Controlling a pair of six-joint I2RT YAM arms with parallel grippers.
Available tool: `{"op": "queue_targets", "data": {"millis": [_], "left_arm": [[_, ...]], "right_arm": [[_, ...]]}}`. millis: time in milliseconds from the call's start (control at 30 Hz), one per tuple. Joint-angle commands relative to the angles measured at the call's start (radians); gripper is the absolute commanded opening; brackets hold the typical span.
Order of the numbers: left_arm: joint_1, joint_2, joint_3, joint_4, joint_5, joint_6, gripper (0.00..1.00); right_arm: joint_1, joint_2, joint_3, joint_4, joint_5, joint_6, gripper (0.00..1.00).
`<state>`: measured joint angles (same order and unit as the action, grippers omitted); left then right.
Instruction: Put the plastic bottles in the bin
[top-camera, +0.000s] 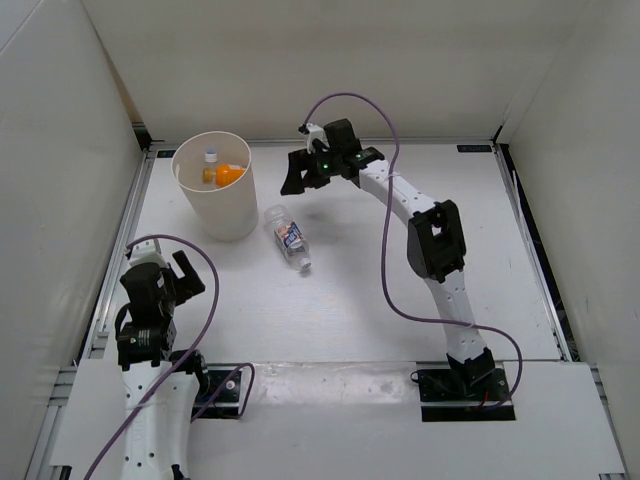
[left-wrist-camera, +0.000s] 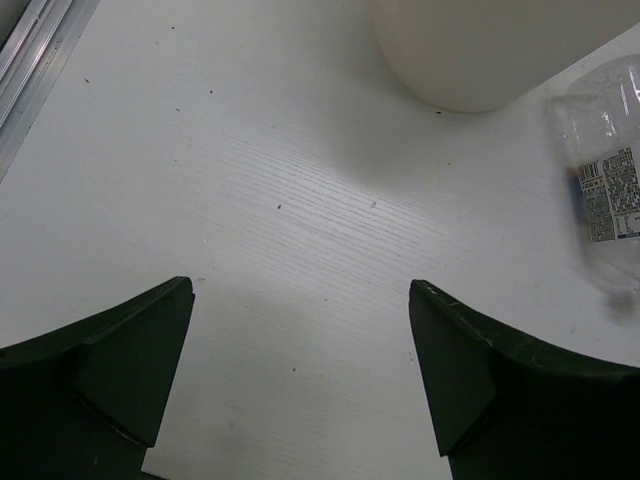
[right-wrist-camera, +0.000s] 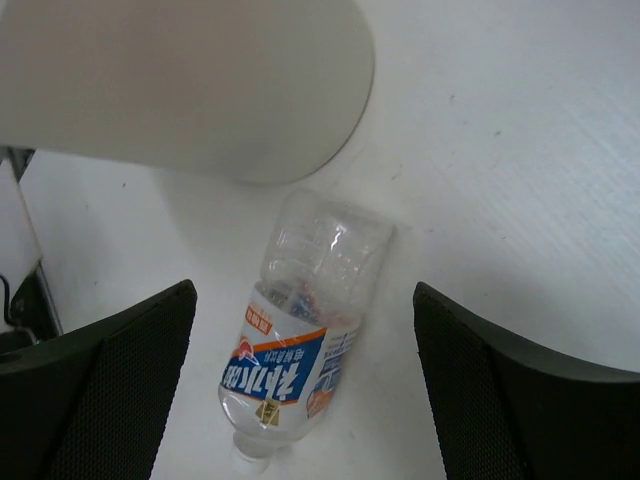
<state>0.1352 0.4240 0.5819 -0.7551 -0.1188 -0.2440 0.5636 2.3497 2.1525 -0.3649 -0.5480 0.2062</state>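
**One clear bottle lies outside the bin, two sit inside**

The clear plastic bottle (right-wrist-camera: 300, 340) lies on its side on the white surface (top-camera: 330, 320), just beside the foot of the cream bin (top-camera: 225, 212); whether the two touch cannot be told. Its body is ribbed and see-through and looks empty. A blue label wraps the half nearer the neck, with large white East Asian characters, an orange-red band along one edge and a small diamond mark. I cannot read the characters. The left wrist view shows the back of the label, a white panel of fine print too small to read.

In the top view its long axis runs diagonally. The flat base points up and left toward the bin, and the neck points down and right toward the arms.

Inside the bin lie a short orange bottle (top-camera: 228, 173) and, next to it, the white cap of another bottle (top-camera: 211, 156).

The right tool (top-camera: 305, 180) hovers above the lying bottle, spread wide and holding nothing. The left tool (left-wrist-camera: 300, 288) is also spread and empty, over bare surface near the bin.
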Motion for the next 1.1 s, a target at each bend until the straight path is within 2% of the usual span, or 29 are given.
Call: {"op": "queue_targets", "data": {"millis": [0,100,167,367,733,1067], "left_arm": [[-0.006,0.001,-0.002,0.016,0.007,0.005,0.99],[-0.003,0.002,-0.001,0.013,0.005,0.005,0.99],[-0.006,0.001,0.001,0.010,0.005,0.003,0.99],[-0.008,0.004,0.002,0.002,0.004,0.000,0.99],[-0.017,-0.002,0.003,0.005,0.005,0.002,0.99],[-0.022,-0.011,0.002,0.005,0.005,0.003,0.99]], "right_arm": [[0.001,0.051,0.059,-0.135,-0.150,-0.076,0.90],[0.015,0.115,0.160,-0.323,-0.135,-0.149,0.90],[0.022,0.140,0.200,-0.361,-0.069,-0.188,0.90],[0.051,0.152,0.205,-0.460,-0.032,-0.240,0.90],[0.056,0.152,0.214,-0.465,-0.043,-0.241,0.90],[0.105,0.157,0.234,-0.500,0.052,-0.278,0.90]]}}
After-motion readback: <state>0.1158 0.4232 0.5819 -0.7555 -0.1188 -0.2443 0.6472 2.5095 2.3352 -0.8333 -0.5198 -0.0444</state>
